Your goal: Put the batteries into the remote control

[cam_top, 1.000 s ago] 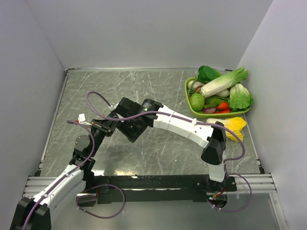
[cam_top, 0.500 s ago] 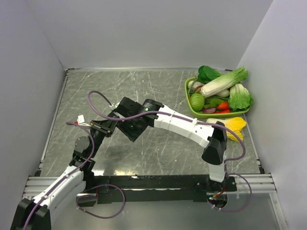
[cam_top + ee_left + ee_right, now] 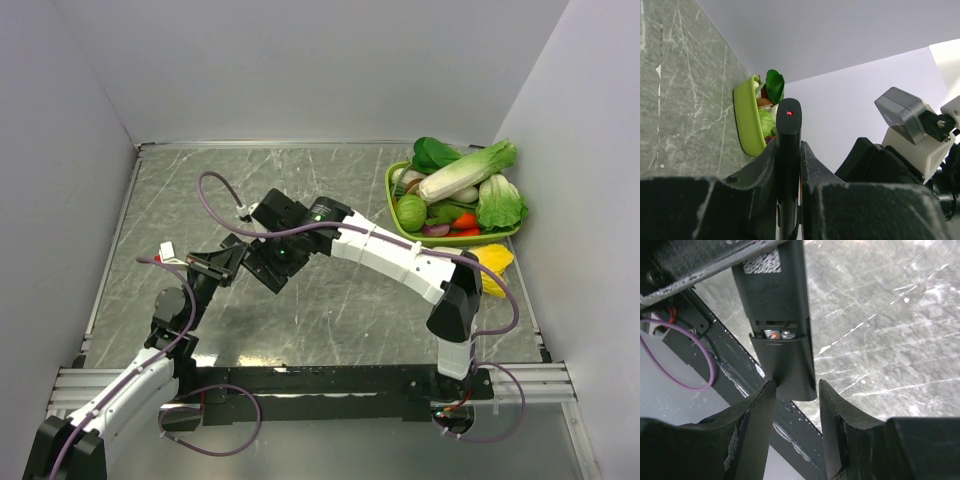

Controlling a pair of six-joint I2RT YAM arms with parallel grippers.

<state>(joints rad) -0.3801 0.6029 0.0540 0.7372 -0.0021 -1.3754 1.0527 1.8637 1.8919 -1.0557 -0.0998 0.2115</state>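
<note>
Grey marbled desk (image 3: 330, 180), enclosed on three sides by plain pale walls (image 3: 300, 70). White-and-black right arm (image 3: 400, 262) stretched from its base at near right across to left of centre. White-and-black left arm (image 3: 130, 380) rising from the near left corner, meeting the other above the left half of the desk. Purple cable (image 3: 215, 195) looped over the right wrist. Lime-green rectangular plastic tray (image 3: 392, 205) at far right by the wall, heaped with vegetables, a long pale cabbage (image 3: 465, 172) uppermost. Crumpled yellow item (image 3: 495, 262) just beside the tray's near edge; identity not determined.

At the left arm's end, left pincer (image 3: 788, 150) clenched on the slim flat black plastic remote control (image 3: 788, 122), seen edge-on in the left wrist view, tip projecting past the fingers (image 3: 762, 175).

At the right arm's end, right pincer (image 3: 796, 385) with fingers (image 3: 752, 425) straddling the free end of a flat black rectangular battery cover (image 3: 785, 362). One finger at the cover's edge, a narrow sliver showing at the other; gripping or merely flanking cannot be told.

Remote's back face turned to the right wrist camera, white label (image 3: 762, 262) near the clamped end. Cover seated on that back face, short of full closure.

Two small metallic batteries (image 3: 780, 334) lodged side by side in the compartment, only their ends showing in the gap above the cover.

Small red dot (image 3: 788, 113) on the remote's tip.
</note>
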